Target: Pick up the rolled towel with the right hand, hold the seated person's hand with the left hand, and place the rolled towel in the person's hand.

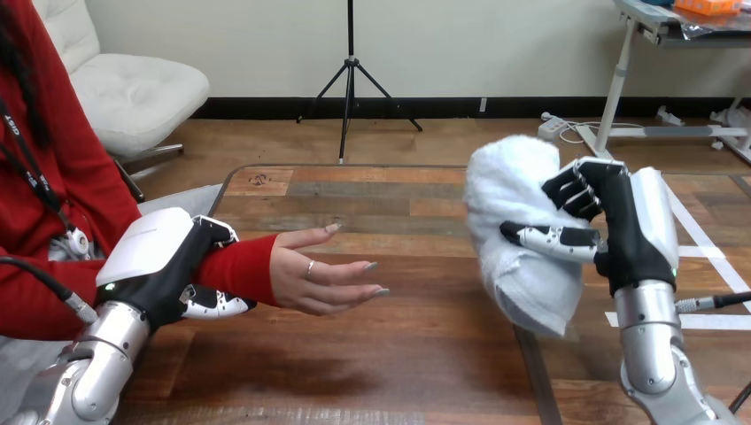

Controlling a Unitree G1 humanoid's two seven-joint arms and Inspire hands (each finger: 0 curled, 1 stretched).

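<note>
Right robot hand [624, 237] grips rolled towel [507, 202] — left robot hand [158, 267], person's wrist [241, 267].

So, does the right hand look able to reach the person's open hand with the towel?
Probably yes. The right hand holds the rolled towel above the table, nothing stands between it and the person's hand, which lies open, its wrist in the left hand.

You're in a lab-like test room.
Beyond your wooden table [398, 354] with taped lines: tripod [351, 66], power strip [553, 127].
</note>
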